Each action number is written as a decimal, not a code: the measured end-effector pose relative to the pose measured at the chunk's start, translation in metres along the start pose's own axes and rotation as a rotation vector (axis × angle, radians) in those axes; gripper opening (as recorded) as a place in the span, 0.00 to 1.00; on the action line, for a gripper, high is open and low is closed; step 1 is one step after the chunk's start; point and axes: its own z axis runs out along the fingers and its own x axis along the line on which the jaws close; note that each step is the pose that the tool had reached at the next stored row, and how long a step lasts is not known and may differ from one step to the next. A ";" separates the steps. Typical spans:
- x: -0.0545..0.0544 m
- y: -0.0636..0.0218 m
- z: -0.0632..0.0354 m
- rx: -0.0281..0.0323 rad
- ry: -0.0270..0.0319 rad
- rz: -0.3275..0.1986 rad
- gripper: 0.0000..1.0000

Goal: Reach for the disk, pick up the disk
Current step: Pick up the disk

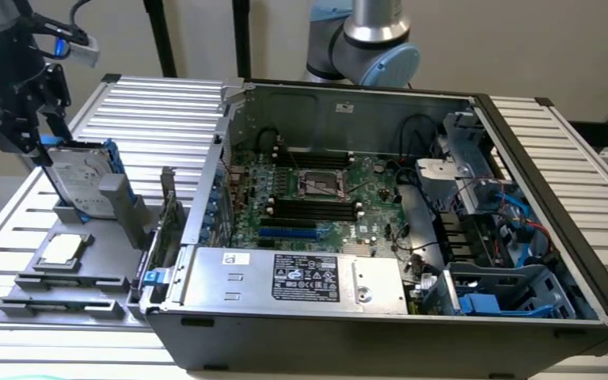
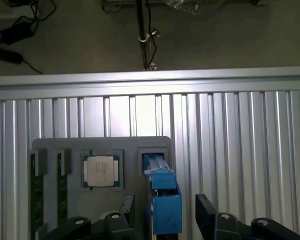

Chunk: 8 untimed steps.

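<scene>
Alignment decides this grasp. In the exterior view, the disk (image 1: 77, 176) stands on edge in a grey holder (image 1: 116, 207) on the slatted counter (image 1: 161, 103). It is at about nine o'clock from the open computer case (image 1: 389, 317), and the small chip (image 1: 61, 247) lies in its tray at roughly six o'clock from the disk. The gripper (image 1: 38, 146) hangs at about eleven o'clock of the disk, close over its upper edge.

In the wrist view the fingers (image 2: 206, 212) are spread apart, one on each flat side of the disk (image 2: 163, 192), with its blue rail running between them. A gap shows on both sides, so nothing is clamped and the disk is not yet touched.

The two gaps look roughly even, and I judge that worth guarding. If one finger met the disk first, it would likely push the disk askew in its slot. The fingers should bear on the flat faces rather than on the plastic rail alone, and low enough for a sure hold, since the smooth metal may slip under a light squeeze. Any lift should run straight along the slot, because a tilt could make the disk bind against the holder's walls.
</scene>
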 end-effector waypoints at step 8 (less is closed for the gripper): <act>-0.001 0.0009 0.0102 0.0078 -0.0001 -0.006 0.60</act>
